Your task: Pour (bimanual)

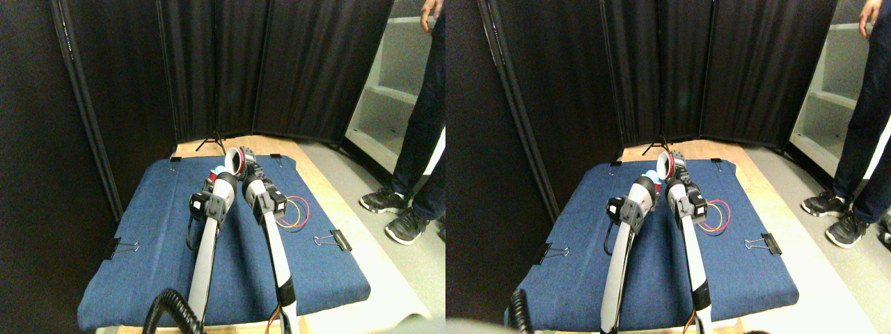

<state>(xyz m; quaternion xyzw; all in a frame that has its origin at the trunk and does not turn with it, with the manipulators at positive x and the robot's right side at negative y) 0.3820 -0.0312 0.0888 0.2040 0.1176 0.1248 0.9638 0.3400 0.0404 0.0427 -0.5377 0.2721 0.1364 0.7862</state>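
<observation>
Stereo pair view shows both arms over the blue mat (139,229). Right gripper (245,167) tips a red cup (234,161) over the left gripper's (217,178) red cup (220,170). The right gripper's jaws are closed around its cup. I cannot tell the left jaws' state.

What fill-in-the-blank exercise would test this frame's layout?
1. The work surface is covered by a ____ denim cloth.
2. The red-rimmed cup is tipped toward the robot's ____ side.
3. The looped coloured wires lie to the ____ of the right manipulator.
4. A person's dark ____ stand on the floor.

Answers: blue; left; right; shoes
</observation>
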